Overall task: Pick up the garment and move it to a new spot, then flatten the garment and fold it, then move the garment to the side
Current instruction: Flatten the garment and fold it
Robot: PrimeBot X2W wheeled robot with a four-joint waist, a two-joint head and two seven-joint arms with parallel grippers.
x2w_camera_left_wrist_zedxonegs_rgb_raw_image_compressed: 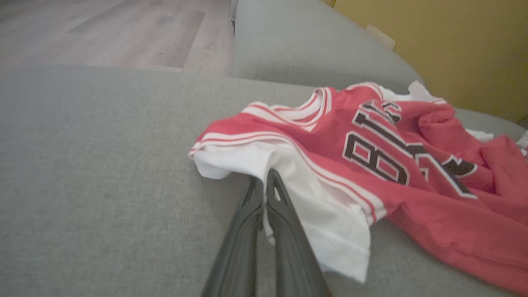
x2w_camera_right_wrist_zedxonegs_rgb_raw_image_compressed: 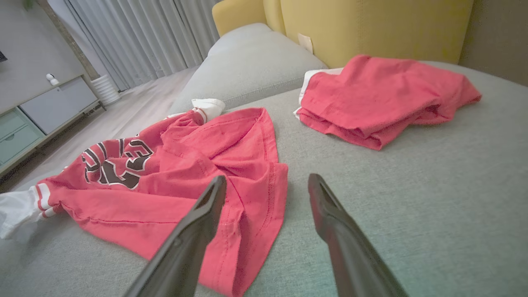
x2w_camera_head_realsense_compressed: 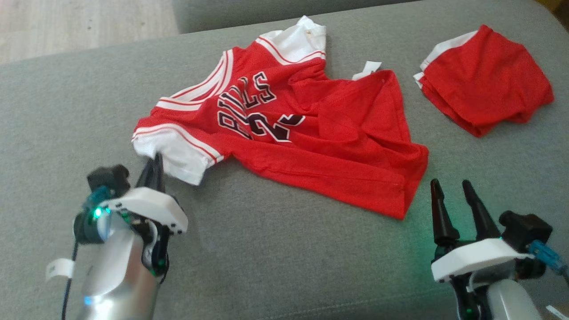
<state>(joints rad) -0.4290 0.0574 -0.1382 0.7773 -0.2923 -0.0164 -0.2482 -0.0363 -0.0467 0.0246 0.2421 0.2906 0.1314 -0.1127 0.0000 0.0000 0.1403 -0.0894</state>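
The red jersey lies rumpled mid-way across the grey sofa cushion, its white sleeve pinched in the left gripper, the right gripper spread wide beside its near hem corner, and folded red shorts lie toward the cushion's far right edge.

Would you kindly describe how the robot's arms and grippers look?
The left gripper and right gripper each have two long, dark, tapering fingers on a white wedge-shaped housing, beside a black block with a teal connector. Green lights glow at both wrists. The forearms are silvery grey; a black cable with a white tag runs along the left one.
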